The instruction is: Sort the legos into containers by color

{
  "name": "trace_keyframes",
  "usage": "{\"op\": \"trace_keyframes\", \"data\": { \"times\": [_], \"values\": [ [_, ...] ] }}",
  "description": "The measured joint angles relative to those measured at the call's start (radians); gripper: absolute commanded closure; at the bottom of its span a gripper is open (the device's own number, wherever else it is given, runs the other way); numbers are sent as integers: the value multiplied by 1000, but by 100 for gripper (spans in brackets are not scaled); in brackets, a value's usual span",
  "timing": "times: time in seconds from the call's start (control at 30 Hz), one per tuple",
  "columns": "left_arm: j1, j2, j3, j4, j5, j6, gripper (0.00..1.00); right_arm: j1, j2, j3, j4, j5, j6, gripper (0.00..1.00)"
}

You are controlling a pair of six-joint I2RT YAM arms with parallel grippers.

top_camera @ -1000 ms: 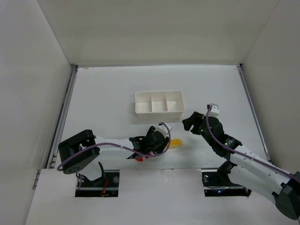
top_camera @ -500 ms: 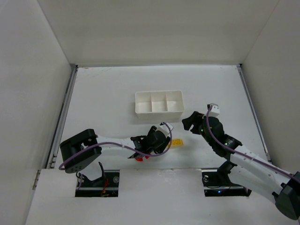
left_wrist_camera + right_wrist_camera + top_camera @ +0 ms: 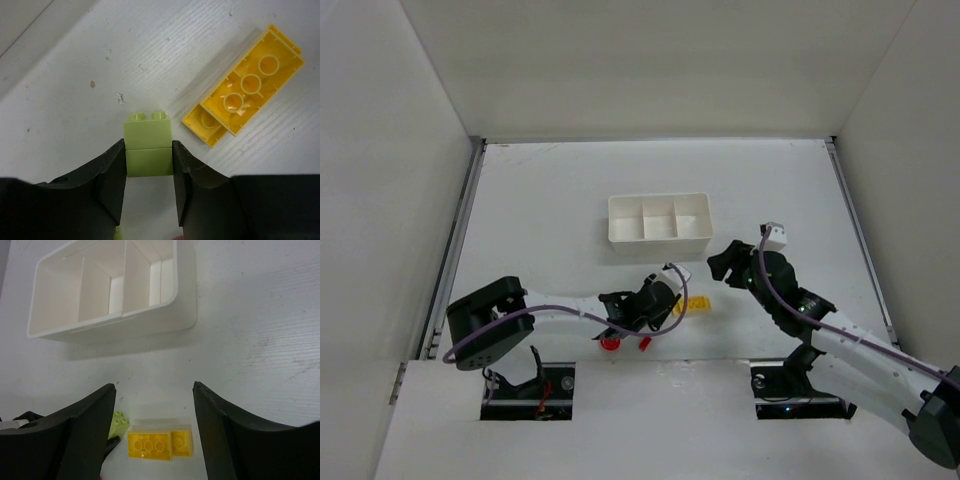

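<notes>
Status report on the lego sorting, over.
Left hand closed on green lego. Right hand open, empty, over yellow brick. Tray looks empty. Nothing blocking the way there.

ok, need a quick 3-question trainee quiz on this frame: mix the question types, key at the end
1. Which wrist view shows both the yellow brick and the white tray?
2. The left gripper is closed on: A) the yellow brick, B) the light-green lego, C) nothing.
3. True or false: one of the tray's three compartments holds a lego.

Key: 1. The right wrist view. 2. B: the fingers press on both sides of the green piece, and the yellow brick lies apart on the table. 3. False: all three compartments look empty from above.
</notes>
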Motion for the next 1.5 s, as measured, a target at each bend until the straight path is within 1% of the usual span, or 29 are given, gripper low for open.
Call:
{"op": "trace_keyframes", "data": {
  "times": [0.07, 0.1, 0.17, 0.27, 0.37, 0.5, 0.63, 0.67, 0.7, 0.77, 0.8, 0.87, 0.93, 0.97, 1.03, 1.13, 1.33, 1.5],
  "values": [
    [-16, -24, -2, -26, 6, 4, 79, 18, -2, 0, 0, 0, -1, 32],
    [-21, -50, -5, -38, 11, 6, 75, 28, -4, 0, -1, -1, 0, 32],
    [-28, -121, -8, -53, 18, 10, 72, 44, -10, 0, -1, -2, 0, 31],
    [-17, -203, -8, -45, 16, 19, 74, 50, -19, 0, 0, -3, 0, 30],
    [0, -211, -9, -44, 14, 25, 77, 50, -20, 0, -1, -3, 0, 31],
    [26, -220, -31, -44, 16, 24, 78, 64, -19, 0, -1, -9, -1, 33],
    [57, -257, -55, -42, 23, 10, 78, 104, -4, 0, 0, -31, -5, 41],
    [67, -262, -57, -42, 24, 5, 78, 115, 6, 0, 0, -35, -6, 45],
    [76, -265, -58, -38, 24, -2, 78, 125, 19, 0, 0, -38, -9, 51],
    [88, -267, -69, -23, 24, -15, 79, 147, 43, 0, -1, -44, -14, 61],
    [90, -268, -78, -14, 25, -22, 79, 159, 51, 0, 0, -48, -14, 63],
    [87, -278, -102, 0, 39, -32, 79, 185, 59, 1, 0, -58, -16, 64],
    [87, -299, -122, 8, 69, -44, 79, 216, 58, 7, -1, -80, -21, 60],
    [87, -312, -128, 10, 84, -48, 79, 229, 56, 13, -1, -91, -24, 56],
    [88, -357, -136, 19, 122, -58, 79, 246, 40, 29, 0, -117, -27, 44],
    [87, -438, -140, 43, 180, -68, 80, 243, 10, 51, 13, -164, -30, 35],
    [53, -564, -140, 82, 248, -65, 81, 199, 0, 66, 38, -283, 3, 29],
    [11, -568, -138, 71, 261, -43, 82, 169, -37, 66, 43, -349, 42, 25]
  ]
}}
